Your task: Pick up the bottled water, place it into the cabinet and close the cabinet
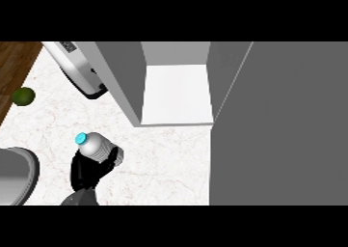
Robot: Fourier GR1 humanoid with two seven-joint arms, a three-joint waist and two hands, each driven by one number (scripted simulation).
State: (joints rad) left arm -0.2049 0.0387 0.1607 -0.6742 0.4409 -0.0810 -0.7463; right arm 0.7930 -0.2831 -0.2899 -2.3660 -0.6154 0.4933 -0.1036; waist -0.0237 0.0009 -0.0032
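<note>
A: What's on the pale marbled stone counter [169, 159]?

B: At far left, a round green lime-like fruit [23, 95] by the dark wood edge. Next, the black left hand [87, 169] curls round a clear plastic water bottle with a cyan cap [97, 145], above the counter.

A: And rightward?

B: A glossy white rounded appliance [76, 67], then the open grey cabinet [178, 91], its smooth flat door [283, 125] swung wide.

bottled water [98, 146], clear with a bright blue cap, tilts over the counter, left of the open grey cabinet [173, 91].
</note>
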